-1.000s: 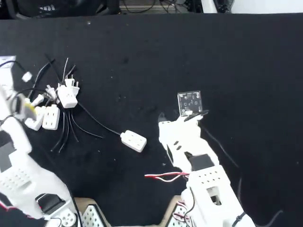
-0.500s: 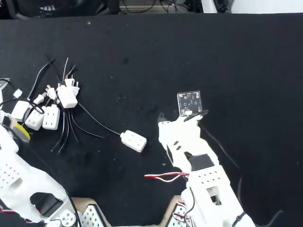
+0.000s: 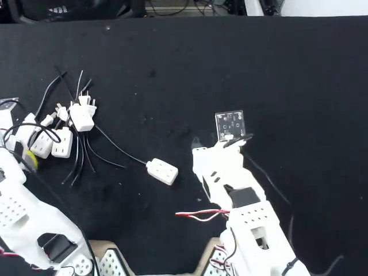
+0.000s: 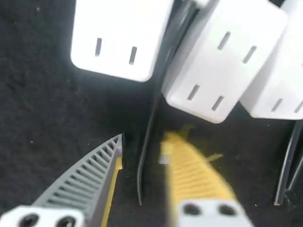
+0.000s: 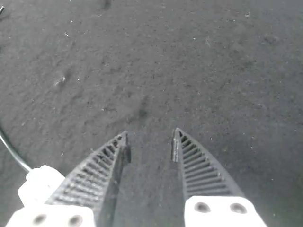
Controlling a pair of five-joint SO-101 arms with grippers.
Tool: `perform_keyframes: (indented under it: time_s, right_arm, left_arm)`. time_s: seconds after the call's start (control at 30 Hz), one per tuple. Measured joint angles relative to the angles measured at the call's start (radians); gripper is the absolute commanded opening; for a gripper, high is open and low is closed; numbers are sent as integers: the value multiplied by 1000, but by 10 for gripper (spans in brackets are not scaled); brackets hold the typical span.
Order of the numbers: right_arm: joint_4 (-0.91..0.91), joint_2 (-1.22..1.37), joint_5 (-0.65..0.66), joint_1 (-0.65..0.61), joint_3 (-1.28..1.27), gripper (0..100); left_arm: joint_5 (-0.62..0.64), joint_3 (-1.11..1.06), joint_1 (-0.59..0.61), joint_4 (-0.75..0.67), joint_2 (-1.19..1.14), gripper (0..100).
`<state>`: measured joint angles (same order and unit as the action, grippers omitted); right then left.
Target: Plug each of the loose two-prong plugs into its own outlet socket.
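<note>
A cluster of white outlet sockets (image 3: 62, 142) and two-prong plugs (image 3: 82, 117) with thin black cords lies at the table's left. My left gripper (image 3: 23, 150) sits at the cluster's left edge. In the left wrist view it (image 4: 142, 146) is open, and a black cord (image 4: 144, 156) runs between its grey and yellow fingers. Three white sockets (image 4: 118, 38) lie just ahead of it. A lone white socket (image 3: 162, 171) on a cord lies mid-table. My right gripper (image 5: 149, 144) hangs open over bare cloth to the right of that socket (image 5: 40, 182).
A small square grey board (image 3: 230, 123) is mounted on the right arm's wrist. Red and white wires (image 3: 198, 215) stick out of that arm's side. The black cloth (image 3: 241, 63) stretches bare across the back and right. Cluttered gear lines the far table edge.
The left arm has lowered to the table and shifted a little beside the cluster. A small connector and its cord on that arm moved with it. The right arm has not moved.
</note>
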<state>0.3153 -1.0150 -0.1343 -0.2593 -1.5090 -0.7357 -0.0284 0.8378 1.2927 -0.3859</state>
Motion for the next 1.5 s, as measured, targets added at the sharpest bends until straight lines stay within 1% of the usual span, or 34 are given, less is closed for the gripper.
perform_keyframes:
  time_s: [0.07,0.3,0.47,0.63,0.8,0.87,0.93,1.03,1.17,1.23,1.37,1.43,1.5]
  right_arm:
    - [0,0,0,0,0,144]
    - [0,0,0,0,0,144]
    - [0,0,0,0,0,144]
    - [0,0,0,0,0,144]
    - [0,0,0,0,0,145]
    - [0,0,0,0,0,145]
    - [0,0,0,18,0,144]
    - [-2,0,0,87,0,143]
    - [-5,0,0,129,0,144]
    - [-5,0,0,129,0,145]
    - [-5,0,0,135,0,143]
    - [-5,0,0,135,0,142]
    - [-5,0,0,135,0,142]
  left_arm:
    - [5,0,0,11,0,27]
    - [5,11,25,43,2,30]
    - [6,103,83,140,68,30]
    - [6,232,127,273,178,30]
    - [6,305,115,427,287,30]
    - [35,307,89,445,338,30]
    - [75,307,52,454,394,30]
    - [106,261,-12,457,505,30]
    - [147,95,-160,457,704,30]
    - [158,-23,-265,459,832,30]
    - [157,-267,-549,446,1080,30]
    - [169,-381,-692,397,1194,30]
    - [213,-482,-825,342,1292,30]
